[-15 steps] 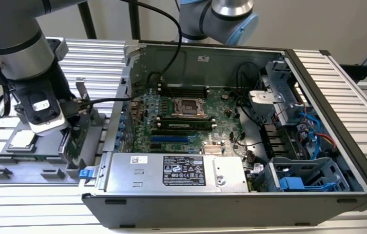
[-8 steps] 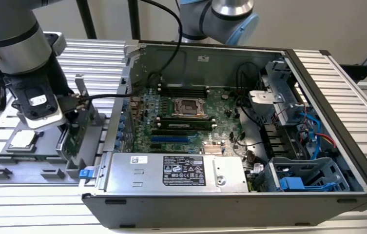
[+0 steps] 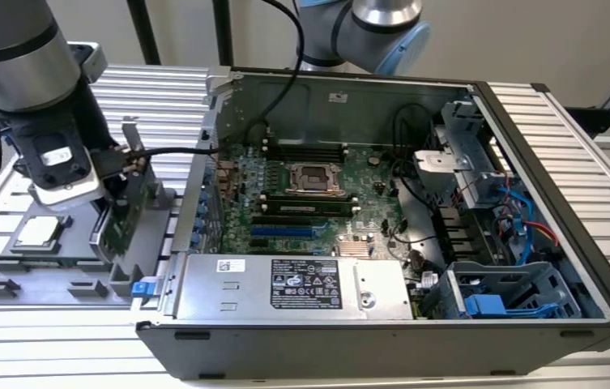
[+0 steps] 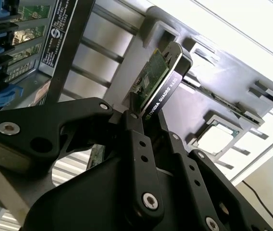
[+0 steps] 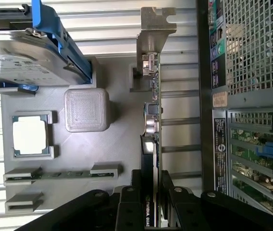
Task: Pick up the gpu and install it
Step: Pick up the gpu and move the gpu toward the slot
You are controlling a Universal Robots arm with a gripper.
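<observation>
Clearly, in the exterior view the gripper (image 3: 119, 182) hangs over the grey holder (image 3: 35, 279) at the exterior view's left, beside the open computer case (image 3: 564, 146). The gpu (image 3: 117, 228) is held on edge above the holder's slot.

In the second wrist view the black fingers (image 4: 136, 144) press both faces of the card, so the grip looks closed on it.

In the first wrist view the gpu (image 5: 152, 115) runs straight out from between the fingers, its silver bracket (image 5: 153, 29) at the far end.

By my judgement, the pick goes best with a firm, square clamp and a pull straight along the slot, without twist, so bracket and board edge do not catch.
</observation>
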